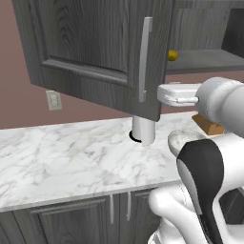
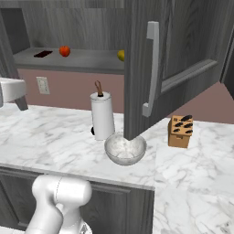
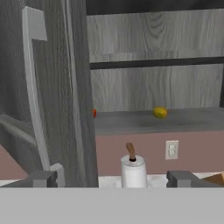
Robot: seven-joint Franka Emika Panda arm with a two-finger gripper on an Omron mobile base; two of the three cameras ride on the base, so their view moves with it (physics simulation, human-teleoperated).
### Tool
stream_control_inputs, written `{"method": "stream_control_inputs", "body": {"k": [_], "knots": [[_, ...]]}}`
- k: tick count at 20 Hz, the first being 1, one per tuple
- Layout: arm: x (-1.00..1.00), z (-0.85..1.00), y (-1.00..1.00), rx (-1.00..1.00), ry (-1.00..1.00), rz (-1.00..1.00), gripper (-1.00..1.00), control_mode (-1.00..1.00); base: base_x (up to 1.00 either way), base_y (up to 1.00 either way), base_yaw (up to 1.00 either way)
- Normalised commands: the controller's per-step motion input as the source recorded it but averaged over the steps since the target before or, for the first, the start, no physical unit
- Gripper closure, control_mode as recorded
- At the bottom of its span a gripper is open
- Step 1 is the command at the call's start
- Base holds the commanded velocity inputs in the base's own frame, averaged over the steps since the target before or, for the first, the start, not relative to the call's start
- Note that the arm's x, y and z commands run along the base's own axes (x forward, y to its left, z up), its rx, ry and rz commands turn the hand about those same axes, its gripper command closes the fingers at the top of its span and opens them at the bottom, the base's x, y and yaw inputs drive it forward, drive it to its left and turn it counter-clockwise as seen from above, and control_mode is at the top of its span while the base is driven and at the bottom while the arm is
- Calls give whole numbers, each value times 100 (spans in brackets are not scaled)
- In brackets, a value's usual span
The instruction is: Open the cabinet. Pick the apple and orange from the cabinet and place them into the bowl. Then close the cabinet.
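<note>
Standing wide, gripper (image 3: 111,179) holds nothing. Cabinet (image 2: 183,50) doors open; apple (image 2: 65,50) upper left on shelf, orange (image 3: 160,112) center right. Risk: arm clipping door edge while reaching, fruit rolling off. Bowl (image 2: 125,149) center, under door.
</note>
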Motion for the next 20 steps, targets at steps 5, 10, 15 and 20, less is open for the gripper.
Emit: {"method": "stream_control_inputs", "body": {"k": [5, 10, 15, 20], "knots": [[5, 0, -44, 0, 0, 5, -100, -100, 0, 0, 0], [26, 0, -44, 0, 0, 6, -100, -100, 0, 0, 0], [52, -1, -39, 1, 0, 11, -100, -100, 0, 0, 0], [55, -6, -26, 0, 0, 9, -100, -100, 0, 0, 0]]}}
